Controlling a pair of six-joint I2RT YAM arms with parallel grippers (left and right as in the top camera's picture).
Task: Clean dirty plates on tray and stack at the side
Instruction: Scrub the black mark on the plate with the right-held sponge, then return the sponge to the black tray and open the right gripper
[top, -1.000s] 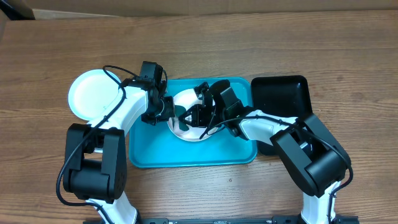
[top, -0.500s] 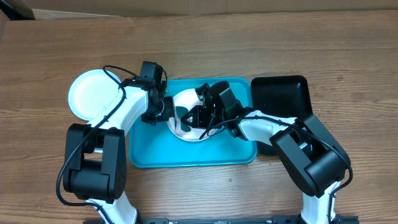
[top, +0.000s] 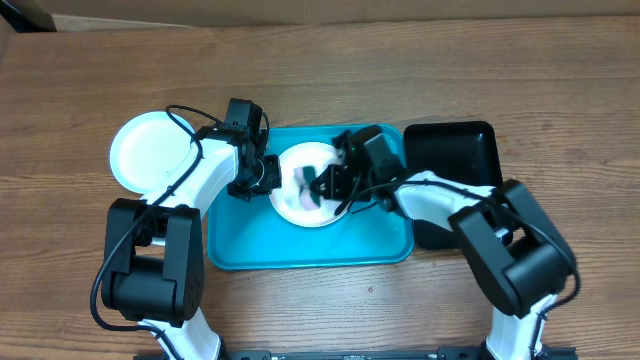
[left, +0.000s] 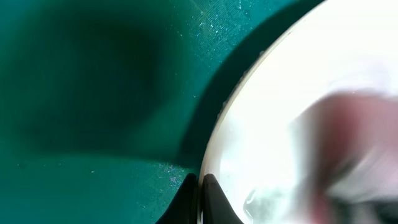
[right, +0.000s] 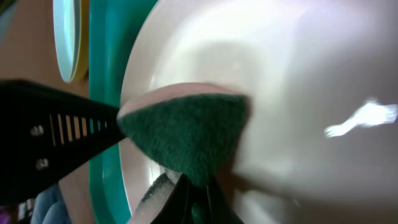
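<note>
A white plate (top: 300, 205) lies on the turquoise tray (top: 300, 252), seen close in the left wrist view (left: 292, 81) and the right wrist view (right: 292, 68). My left gripper (top: 268, 180) (left: 200, 186) is shut on the plate's left rim. My right gripper (top: 325, 183) (right: 199, 193) is shut on a green scouring sponge (right: 186, 127), pressed flat on the plate's inside. The sponge (left: 354, 155) shows as a pinkish blur in the left wrist view. A pale plate (top: 150, 150) rests on the table left of the tray; in the right wrist view it looks pale blue over a yellow-green rim (right: 65, 37).
A glossy black tray (top: 450, 155) sits against the turquoise tray's right side, partly under my right arm. The left gripper's black body (right: 43, 137) reaches in beside the sponge. Bare wooden table runs along the back and front.
The right gripper has dragged the sponge across the plate, and its arm has swung a little to the right. The left gripper keeps its hold on the rim and has not moved.
</note>
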